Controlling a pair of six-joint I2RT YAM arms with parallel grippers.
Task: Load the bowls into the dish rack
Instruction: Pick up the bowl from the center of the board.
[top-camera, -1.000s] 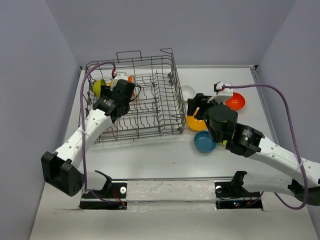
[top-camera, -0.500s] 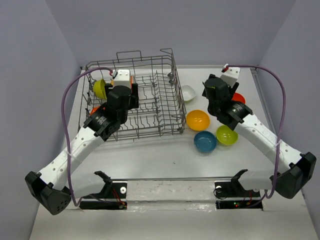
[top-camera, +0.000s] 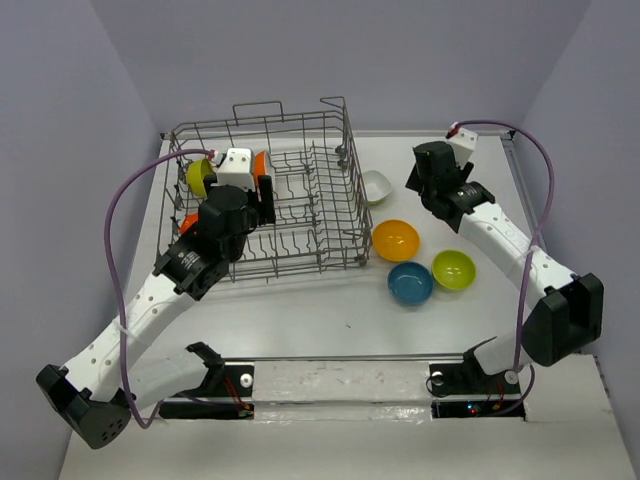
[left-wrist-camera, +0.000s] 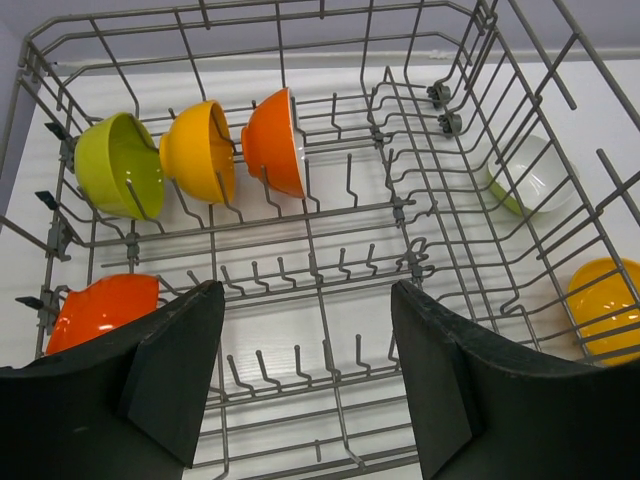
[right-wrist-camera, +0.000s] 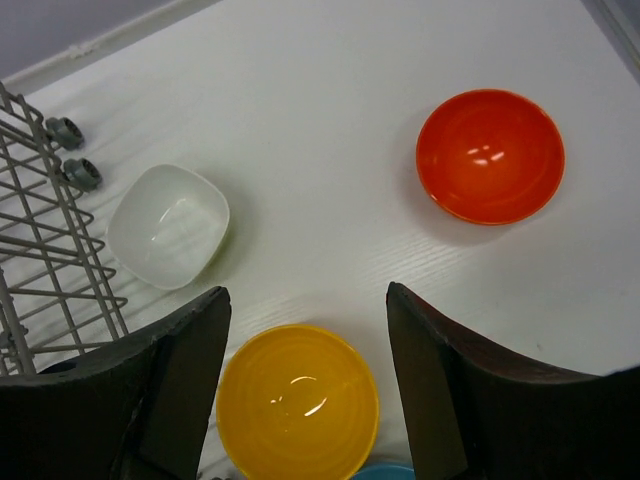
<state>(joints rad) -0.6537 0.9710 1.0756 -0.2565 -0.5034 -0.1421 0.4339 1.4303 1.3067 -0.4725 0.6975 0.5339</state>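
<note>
The dish rack (top-camera: 352, 200) stands upright on the left half of a white bench (top-camera: 320, 310), its open top facing up. Plain lavender-grey walls (top-camera: 60, 150) close the bench in on three sides, and its matt surface has a faint grain. The rack sits slightly askew to the bench's edges. From above its sides look nearly equal, so its long axis cannot be told. Its rows of tines run left to right, and its loop handle (top-camera: 258, 106) rises from the far rim. Small grey rollers (right-wrist-camera: 72, 150) hang on its right wall.

Four bowls are in the rack. A lime green bowl (left-wrist-camera: 120, 165), an orange-yellow bowl (left-wrist-camera: 198, 150) and a deep orange bowl (left-wrist-camera: 275, 142) stand on edge side by side in the far-left row. The deep orange one shows a white edge on its right. A red-orange bowl (left-wrist-camera: 100, 310) leans in the near-left corner.

Five more bowls rest hollow-up on the bench to the rack's right. A white bowl (right-wrist-camera: 168, 225) is just beside the rack's wall, with a second orange-yellow bowl (right-wrist-camera: 298, 400) nearer. A teal blue bowl (top-camera: 410, 284) and a second lime green bowl (top-camera: 454, 269) lie nearest the arms. A second red-orange bowl (right-wrist-camera: 490, 155) lies farthest right.

The left hand (left-wrist-camera: 305, 300) hangs over the rack's middle, spread wide and holding nothing. The right hand (right-wrist-camera: 303, 300) hovers over the bare bench between the white, orange-yellow and red-orange bowls, also spread and empty.
</note>
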